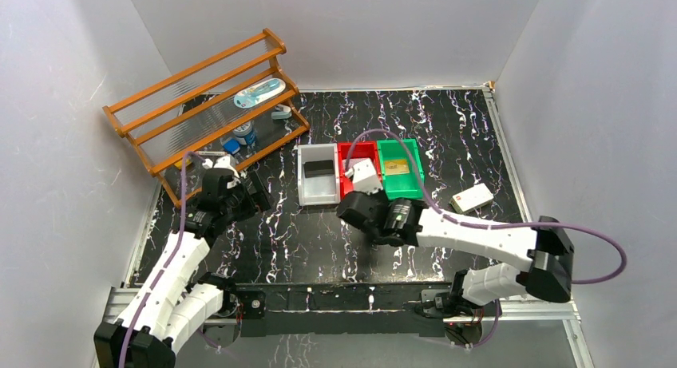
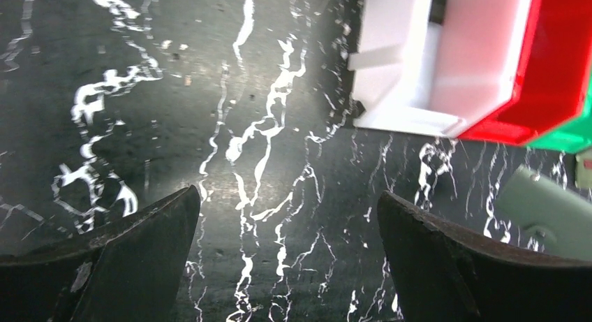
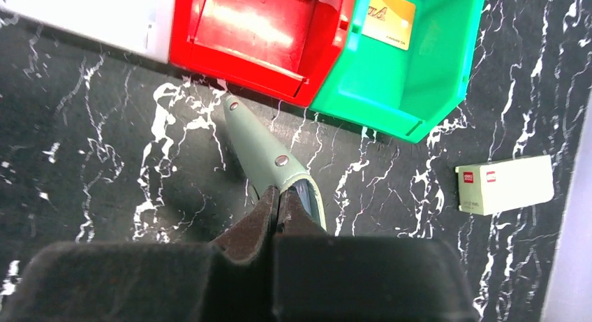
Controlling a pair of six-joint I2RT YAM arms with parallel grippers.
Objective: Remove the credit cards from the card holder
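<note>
the right gripper [image 3: 279, 200] is seen shut on 1 end of the card holder [image 3: 269, 154], which is held on edge, its far end pointed at the red bin [image 3: 244, 35]; whether it rests on the table [image 1: 303, 240] cannot be told; the left gripper [image 2: 287, 200] is spread wide with nothing between its fingers, over bare table.

the holder is judged light, thin and limp at its fold, with pockets likely to be slick; a pinch at an edge or the spine is advised, with the other side left free so that it can be opened; cards are judged stiff, smooth and best taken by an exposed edge; 1 gold card [image 3: 391, 22] is seen in the green bin [image 3: 419, 77] and 1 dark card [image 1: 319, 168] in the white bin [image 1: 307, 194]; whether any card remains inside cannot be told.

the table is black, veined in white and faintly glossy, so sliding is expected; a white box [image 3: 506, 184] lies well apart on the right; a rack [image 1: 195, 71] stands at the back left; pale walls [image 1: 335, 25] close 3 sides.
</note>
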